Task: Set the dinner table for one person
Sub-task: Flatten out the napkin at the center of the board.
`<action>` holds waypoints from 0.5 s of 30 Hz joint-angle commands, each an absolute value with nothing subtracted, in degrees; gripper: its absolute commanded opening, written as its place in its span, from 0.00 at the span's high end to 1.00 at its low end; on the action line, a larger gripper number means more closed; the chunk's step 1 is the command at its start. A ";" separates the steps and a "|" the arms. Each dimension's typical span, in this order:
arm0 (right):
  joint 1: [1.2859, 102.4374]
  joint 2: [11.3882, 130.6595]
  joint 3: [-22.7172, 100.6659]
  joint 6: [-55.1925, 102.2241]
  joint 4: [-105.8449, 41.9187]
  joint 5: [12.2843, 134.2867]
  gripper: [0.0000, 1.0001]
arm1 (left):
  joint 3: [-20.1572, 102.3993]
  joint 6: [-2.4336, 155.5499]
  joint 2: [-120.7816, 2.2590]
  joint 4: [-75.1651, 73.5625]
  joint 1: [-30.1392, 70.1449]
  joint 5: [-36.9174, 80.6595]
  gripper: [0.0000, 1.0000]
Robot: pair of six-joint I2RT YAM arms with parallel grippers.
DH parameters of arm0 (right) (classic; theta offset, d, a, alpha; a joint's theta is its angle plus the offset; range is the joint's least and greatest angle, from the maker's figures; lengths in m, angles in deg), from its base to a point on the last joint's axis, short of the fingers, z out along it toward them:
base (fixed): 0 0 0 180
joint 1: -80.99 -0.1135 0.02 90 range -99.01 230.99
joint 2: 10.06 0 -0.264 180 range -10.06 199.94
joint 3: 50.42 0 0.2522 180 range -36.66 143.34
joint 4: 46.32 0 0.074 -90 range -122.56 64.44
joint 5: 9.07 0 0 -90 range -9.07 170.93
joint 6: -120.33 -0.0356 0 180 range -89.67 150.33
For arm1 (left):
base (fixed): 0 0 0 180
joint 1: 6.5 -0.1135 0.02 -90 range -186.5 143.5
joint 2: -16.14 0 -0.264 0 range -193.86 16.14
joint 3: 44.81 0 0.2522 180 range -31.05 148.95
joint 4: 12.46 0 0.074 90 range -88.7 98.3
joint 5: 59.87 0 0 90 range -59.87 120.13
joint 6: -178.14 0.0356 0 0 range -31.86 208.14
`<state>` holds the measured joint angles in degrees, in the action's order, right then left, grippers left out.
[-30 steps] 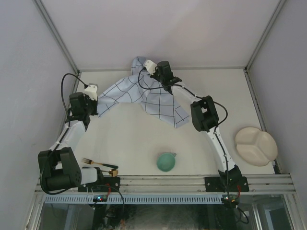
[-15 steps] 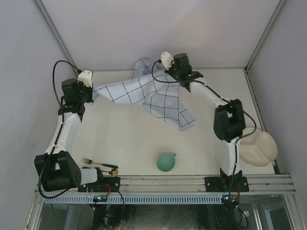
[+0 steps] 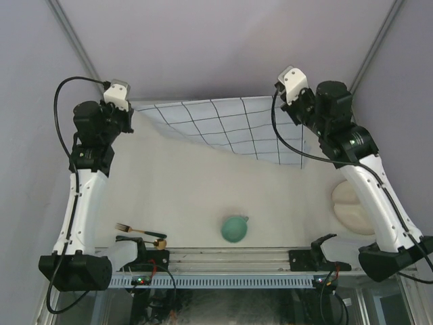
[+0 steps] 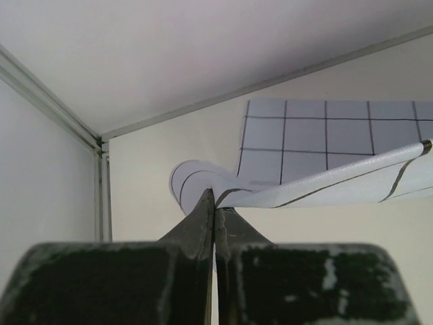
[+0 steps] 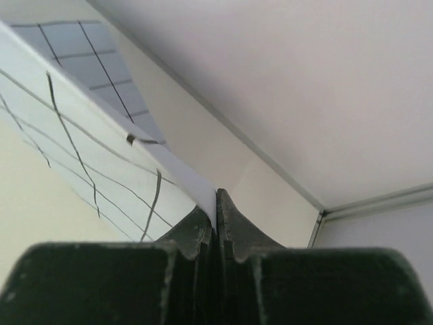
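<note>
Now, left gripper [image 4: 214,203]: black fingers pressed fully together, pinching one corner of the pale-blue cloth with dark grid lines [image 3: 230,128]; held high at the far left of the scene
Right gripper [image 5: 216,203]: black fingers likewise closed tight, a thin edge of the same cloth clamped between them; held high at the far right
Cloth: stretched between both grippers and spread wide across the far side of the scene; lower edge sagging deepest toward the right; touching the surface below or not, cannot tell
Dinner table [image 3: 176,186]: large flat cream-white matte surface, lying beneath the cloth and both arms, reaching from the far wall to the metal rail at the near edge
Cup: small round teal cup with a handle on the near part of the table, roughly midway between the two arm bases
Fork: gold-toned fork with a dark handle [image 3: 139,231], lying flat at the near left, well apart from the cup
Plate: white divided plate [image 3: 344,203] at the right edge of the table, partly hidden behind the right arm
</note>
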<state>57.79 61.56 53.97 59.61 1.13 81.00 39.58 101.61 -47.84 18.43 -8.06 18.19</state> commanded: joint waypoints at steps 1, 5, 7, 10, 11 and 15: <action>60.12 57.14 52.18 57.86 7.41 82.53 1.00 | 42.49 100.42 -45.51 19.57 -7.56 18.41 1.00; 62.35 54.69 52.24 58.10 10.65 81.61 1.00 | 43.20 100.96 -44.68 20.60 -7.48 18.54 1.00; 63.63 54.02 51.78 58.09 12.53 79.44 1.00 | 42.98 101.29 -45.03 22.53 -7.32 16.63 1.00; 66.03 53.25 48.20 57.74 12.86 75.68 1.00 | 40.61 101.75 -46.72 24.69 -6.94 13.94 1.00; 66.88 53.34 46.37 57.67 12.08 75.10 1.00 | 39.38 101.81 -47.90 24.60 -6.82 13.51 1.00; 70.54 57.58 42.81 57.06 11.12 72.78 1.00 | 38.24 102.95 -55.61 26.25 -5.19 12.11 0.99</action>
<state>66.97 53.89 45.12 58.38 11.82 74.18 39.34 101.37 -49.04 24.88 -6.11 12.81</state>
